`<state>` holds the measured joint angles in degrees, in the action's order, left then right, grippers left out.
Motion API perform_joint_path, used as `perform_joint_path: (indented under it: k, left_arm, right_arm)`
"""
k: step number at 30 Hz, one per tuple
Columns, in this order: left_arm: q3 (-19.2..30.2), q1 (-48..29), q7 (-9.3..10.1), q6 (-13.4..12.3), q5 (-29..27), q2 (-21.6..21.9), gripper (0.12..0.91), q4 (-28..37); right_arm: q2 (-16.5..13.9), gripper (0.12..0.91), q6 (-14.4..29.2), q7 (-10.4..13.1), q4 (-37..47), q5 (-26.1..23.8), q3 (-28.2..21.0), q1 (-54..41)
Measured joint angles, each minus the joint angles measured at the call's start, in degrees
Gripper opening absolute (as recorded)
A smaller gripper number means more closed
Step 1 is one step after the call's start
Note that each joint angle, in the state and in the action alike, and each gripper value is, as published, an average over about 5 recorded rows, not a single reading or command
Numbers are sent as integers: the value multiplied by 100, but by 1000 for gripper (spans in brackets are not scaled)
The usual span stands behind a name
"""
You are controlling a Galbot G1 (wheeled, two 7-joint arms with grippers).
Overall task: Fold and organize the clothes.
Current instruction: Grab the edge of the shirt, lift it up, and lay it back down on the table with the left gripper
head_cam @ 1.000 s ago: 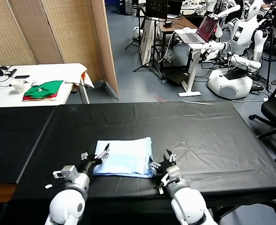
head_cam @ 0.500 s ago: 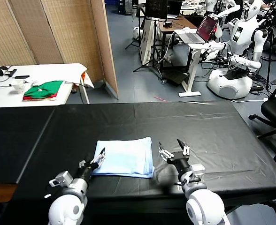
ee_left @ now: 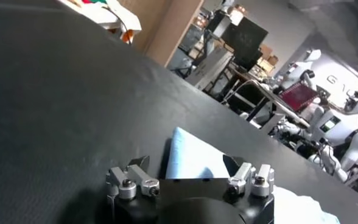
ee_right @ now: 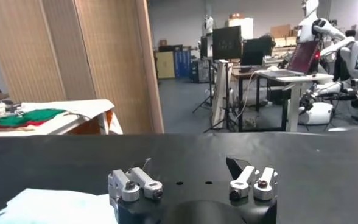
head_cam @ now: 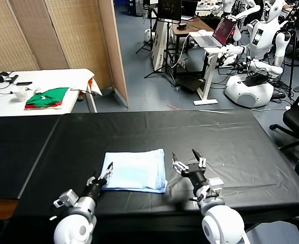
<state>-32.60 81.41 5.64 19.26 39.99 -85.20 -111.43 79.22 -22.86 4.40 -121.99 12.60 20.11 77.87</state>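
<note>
T-shirt [head_cam: 136, 171] lies folded on your counter [head_cam: 231, 147]; left claw [head_cam: 105, 176] is apart at its near corner, likely to pinch it; right claw [head_cam: 188, 166] hovers apart beside it.

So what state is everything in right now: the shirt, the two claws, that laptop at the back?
T-shirt: folded, lying flat on the black table.
Left claw: at the shirt's near left corner.
Right claw: open, empty, raised beside the shirt.
Laptop: lid open.
Green-and-red garments: folded.
</note>
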Motion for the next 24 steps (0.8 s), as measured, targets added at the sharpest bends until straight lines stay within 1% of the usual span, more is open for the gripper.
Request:
perform_joint_path:
  k: [1,3,4,5,7,8,12,15,19,24]
  left_arm:
    - [4,-4,4,6,1,-3,545,-14]
    - [15,-8,11,17,-27,-4,431,-50]
    - [20,-12,14,22,-55,0,355,-68]
    - [23,-19,17,29,-97,9,299,-88]
    - [28,-45,24,42,-219,45,209,-127]
    - [30,-62,27,48,-312,72,186,-145]
    - [36,-152,16,47,-892,261,183,-229]
    - [2,-216,-20,3,-1412,541,180,-315]
    - [-130,-211,-45,-72,-1894,1138,180,-429]
    - [-437,-65,-49,-91,-2064,2007,180,-583]
  right_arm:
    - [2,907,5,0,-3,0,3,8]
    - [4,907,13,-1,-11,0,12,23]
    - [4,907,15,-1,-16,0,20,30]
    - [5,907,17,-1,-23,-1,31,39]
    - [5,907,18,-1,-38,-2,57,55]
    - [5,907,18,-1,-48,-3,74,67]
    - [5,907,27,1,-73,-3,149,127]
    - [-1,907,55,2,-68,-3,203,177]
    - [-6,907,105,3,-34,-4,254,233]
    - [12,907,117,8,17,-11,252,249]
